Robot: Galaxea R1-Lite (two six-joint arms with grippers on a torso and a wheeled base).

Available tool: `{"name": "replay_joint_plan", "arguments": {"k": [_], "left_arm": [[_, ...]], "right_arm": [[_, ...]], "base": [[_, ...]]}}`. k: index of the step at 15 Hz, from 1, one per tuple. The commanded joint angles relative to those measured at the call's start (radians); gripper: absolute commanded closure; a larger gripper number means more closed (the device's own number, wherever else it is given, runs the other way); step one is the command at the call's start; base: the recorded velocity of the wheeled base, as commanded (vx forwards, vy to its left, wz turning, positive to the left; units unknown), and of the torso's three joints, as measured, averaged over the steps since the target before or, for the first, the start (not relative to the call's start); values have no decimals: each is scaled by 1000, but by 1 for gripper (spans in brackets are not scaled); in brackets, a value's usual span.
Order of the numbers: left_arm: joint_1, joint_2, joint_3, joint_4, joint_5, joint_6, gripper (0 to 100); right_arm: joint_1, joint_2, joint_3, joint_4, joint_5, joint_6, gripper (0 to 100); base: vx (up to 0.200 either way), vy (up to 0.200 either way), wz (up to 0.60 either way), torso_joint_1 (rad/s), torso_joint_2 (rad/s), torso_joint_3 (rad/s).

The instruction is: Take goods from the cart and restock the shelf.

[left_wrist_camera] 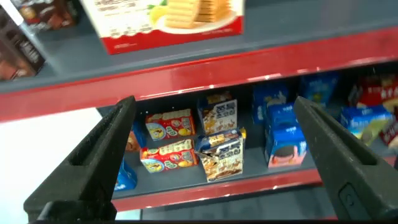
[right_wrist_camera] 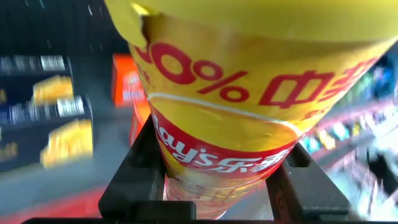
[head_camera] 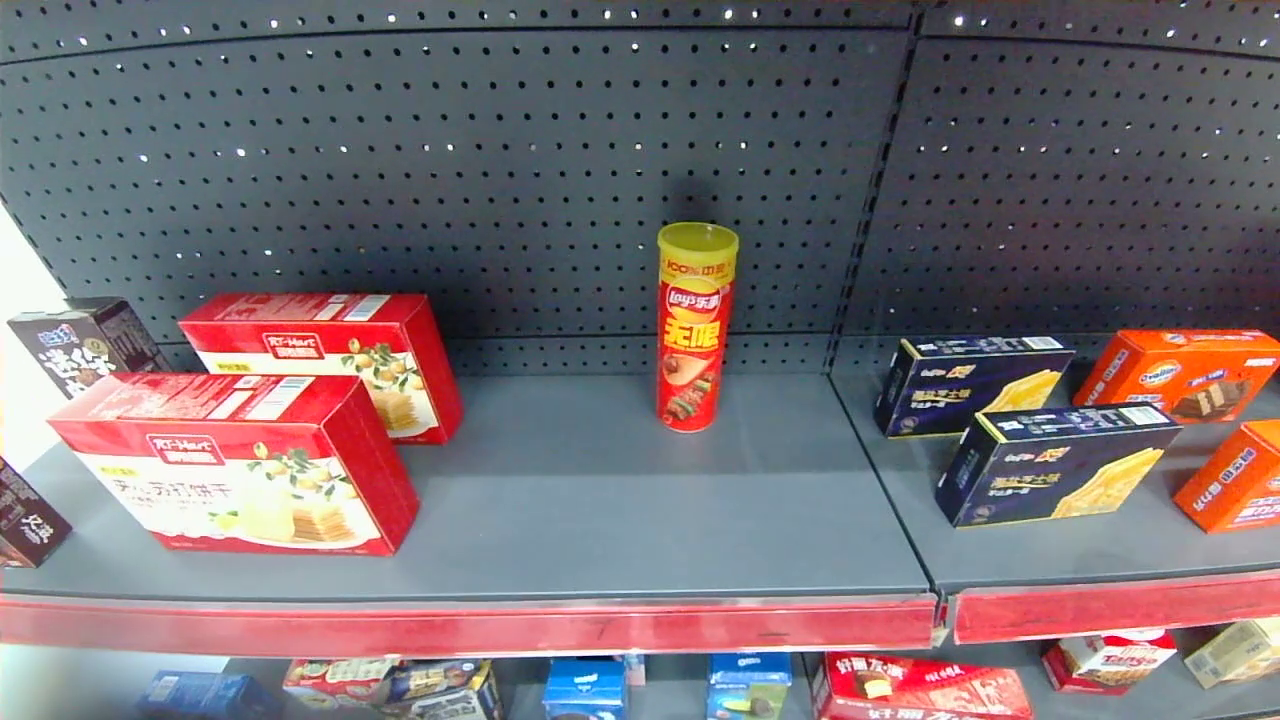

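Pegboard-backed grey shelf was found partly stocked: one chip can stood upright near the back wall, mid-bay, with bare deck on both sides, judged to be the slot for more cans. Red cracker boxes were lined up at the left. A second can was clamped around its body by the right gripper, likely for upright placement. Left gripper was seen with fingers spread wide, nothing between them, facing the lower tier's snack boxes

Head camera above shelf, wrists close
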Motion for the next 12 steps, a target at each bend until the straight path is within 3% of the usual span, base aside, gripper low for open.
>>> {"name": "replay_joint_plan", "arguments": {"k": [1, 3, 4, 5, 6, 7, 9, 10, 11, 12], "left_arm": [[-24, 41, 0, -1, -3, 13, 0], [-23, 41, -14, -21, -6, 1, 0], [-38, 83, -126, -63, -24, -61, 0], [-60, 175, -169, -86, -29, -90, 0], [-60, 175, -169, -86, -29, -90, 0], [-124, 287, -318, -93, -55, -87, 0], [-169, 495, -499, -97, -133, -87, 0], [-169, 504, -505, -98, -138, -87, 0], [-202, 690, -629, -104, -241, -88, 0], [-227, 840, -715, -115, -287, -88, 0]], "right_arm": [[-41, -117, -61, 143, 0, 43, 100], [-92, -154, -118, 278, 3, 112, 100], [-101, -169, -134, 313, 1, 129, 100], [-103, -184, -138, 333, 1, 129, 100], [-103, -184, -138, 333, 1, 129, 100], [-104, -206, -143, 354, 0, 129, 100], [-107, -209, -175, 394, 0, 131, 100], [-107, -209, -177, 394, 0, 131, 100], [-135, -209, -187, 399, 1, 131, 100], [-144, -217, -190, 399, 1, 131, 100]], "base": [[0, 0, 0, 0, 0, 0], [0, 0, 0, 0, 0, 0], [0, 0, 0, 0, 0, 0], [0, 0, 0, 0, 0, 0], [0, 0, 0, 0, 0, 0], [0, 0, 0, 0, 0, 0], [0, 0, 0, 0, 0, 0], [0, 0, 0, 0, 0, 0], [0, 0, 0, 0, 0, 0], [0, 0, 0, 0, 0, 0]]}}
